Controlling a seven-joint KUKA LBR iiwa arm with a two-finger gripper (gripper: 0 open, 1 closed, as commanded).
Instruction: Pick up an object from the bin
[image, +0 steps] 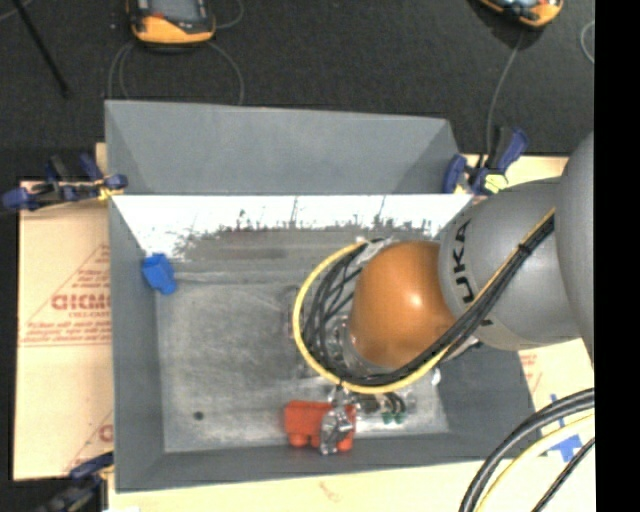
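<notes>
A red-orange blocky thing (300, 423) lies on the bin floor close to the front wall, a little right of the middle. My gripper (338, 428) is down at its right side, and the metal tip overlaps the thing's right edge. How the jaws stand around it is hidden by the wrist above. A small blue block (157, 273) rests far off, against the left wall near the back corner.
The arm reaches in from the right, and its orange dome and looped cables cover the right half of the bin floor. The front wall is just below the gripper. Bare grey floor stretches from the red thing to the blue block.
</notes>
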